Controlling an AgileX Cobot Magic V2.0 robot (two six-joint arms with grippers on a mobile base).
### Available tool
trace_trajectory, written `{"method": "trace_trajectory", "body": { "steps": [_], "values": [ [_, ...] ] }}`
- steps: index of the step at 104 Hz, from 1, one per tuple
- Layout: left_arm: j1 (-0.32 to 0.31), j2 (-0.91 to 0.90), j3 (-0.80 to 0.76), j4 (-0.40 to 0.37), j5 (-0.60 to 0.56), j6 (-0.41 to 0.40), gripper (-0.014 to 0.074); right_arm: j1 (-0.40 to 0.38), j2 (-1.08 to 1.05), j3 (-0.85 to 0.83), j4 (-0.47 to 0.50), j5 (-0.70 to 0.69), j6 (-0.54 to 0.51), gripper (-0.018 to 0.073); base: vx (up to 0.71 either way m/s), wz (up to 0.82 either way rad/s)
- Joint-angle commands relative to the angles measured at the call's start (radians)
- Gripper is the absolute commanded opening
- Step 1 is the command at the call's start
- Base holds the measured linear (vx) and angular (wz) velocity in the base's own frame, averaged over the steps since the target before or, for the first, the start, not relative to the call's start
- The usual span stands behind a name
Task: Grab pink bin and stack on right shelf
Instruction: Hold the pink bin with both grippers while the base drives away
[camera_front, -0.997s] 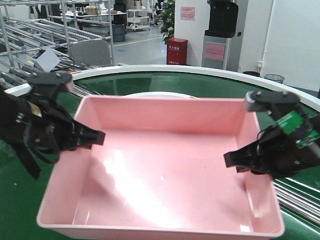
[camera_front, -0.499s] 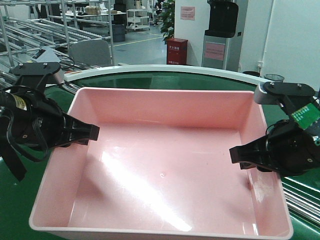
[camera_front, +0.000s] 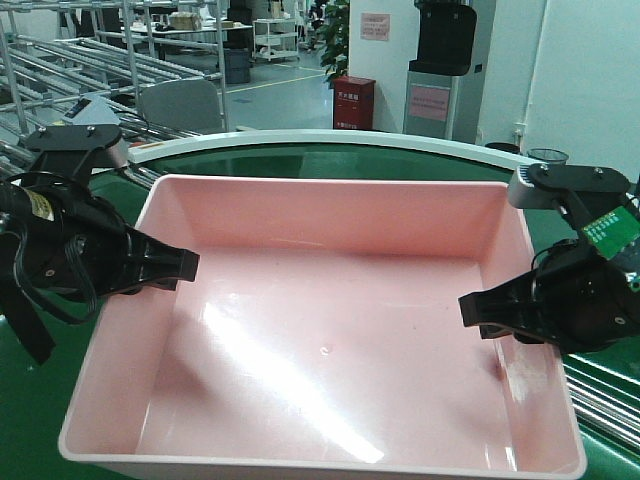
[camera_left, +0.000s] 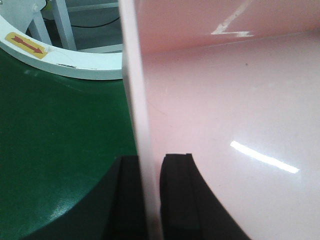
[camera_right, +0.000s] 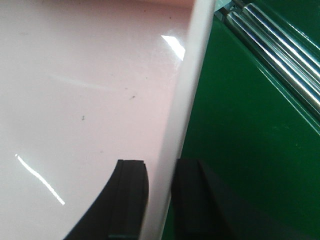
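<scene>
though front cam unclear, wrist cams show grippers pinching pink bin

You are looking at one pink bin, two claws, namely the left claw and the right claw, one green conveyor belt and one red cabinet.

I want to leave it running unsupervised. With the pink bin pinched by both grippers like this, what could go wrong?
1. The left gripper and right gripper each pinch only a thin, glossy side wall of the pink bin, so it might slip or tilt.
2. If the arms move out of step, the walls could flex or pull free.
3. The metal rollers lie close by the bin's right side; swinging right could snag it.
</scene>
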Motion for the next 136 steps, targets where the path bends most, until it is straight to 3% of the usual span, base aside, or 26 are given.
{"method": "trace_trajectory", "body": {
  "steps": [1, 69, 136],
  "values": [
    [-0.007, -0.051, -0.036, -0.042, -0.081, 0.015, -0.0005, -0.003, -0.029, -0.033, -0.010, -0.075, -0.010, -0.0008, 0.00, 0.00],
    [-0.007, -0.051, -0.036, -0.042, -0.081, 0.015, -0.0005, -0.003, -0.029, -0.033, -0.010, -0.075, -0.010, -0.0008, -0.11, -0.13],
    [-0.007, -0.051, -0.036, -0.042, -0.081, 0.015, -0.0005, -0.003, -0.029, -0.033, -0.010, -0.075, -0.010, -0.0008, -0.18, -0.54]
  ]
}}
